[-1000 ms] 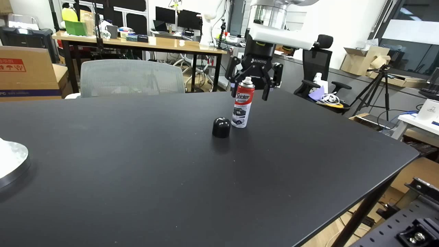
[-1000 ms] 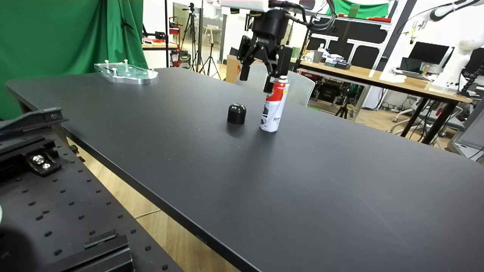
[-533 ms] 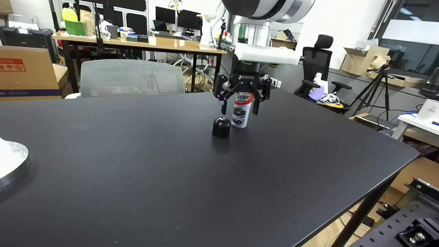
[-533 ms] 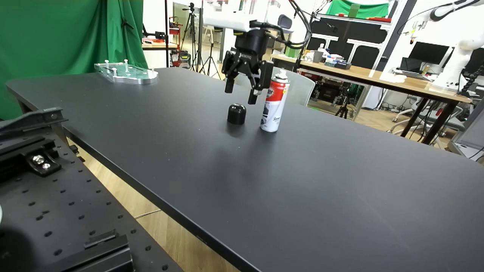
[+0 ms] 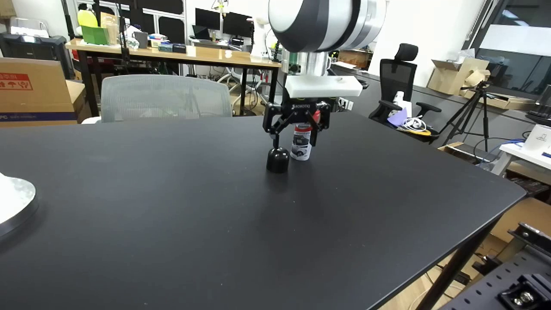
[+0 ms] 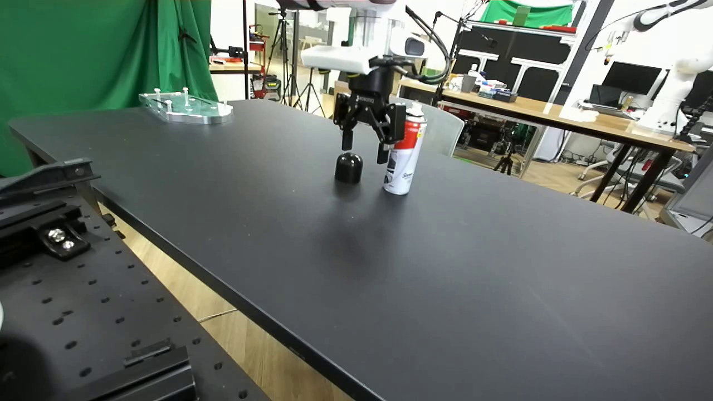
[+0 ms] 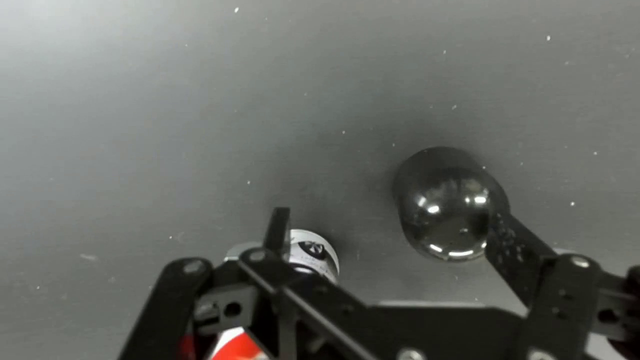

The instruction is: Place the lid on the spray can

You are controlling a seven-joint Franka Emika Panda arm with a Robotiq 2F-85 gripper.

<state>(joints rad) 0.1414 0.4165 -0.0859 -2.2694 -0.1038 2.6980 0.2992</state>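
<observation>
The lid [image 5: 277, 160], a black domed cap, stands dome up on the dark table; it also shows in an exterior view [image 6: 348, 169] and the wrist view [image 7: 447, 210]. The spray can [image 6: 405, 161], white with a red upper part and a white nozzle, stands upright beside it. The gripper partly hides the can in an exterior view [image 5: 301, 148] and the wrist view [image 7: 315, 255]. My gripper [image 5: 295, 143] is open and empty, pointing down [image 6: 365, 151]. One fingertip is just above the lid and overlaps its edge in the wrist view [image 7: 390, 217]; contact cannot be told. The other finger is close to the can.
The dark table [image 5: 193, 224] carries both things. A clear plate with white pegs [image 6: 189, 108] lies at its far end. A grey chair [image 5: 165, 97] stands behind the table. A black perforated board [image 6: 111, 312] lies beyond the table's edge.
My open gripper has come down from around the can's top to just above the lid, shifting left in both exterior views overall. The lid and the can have not moved.
</observation>
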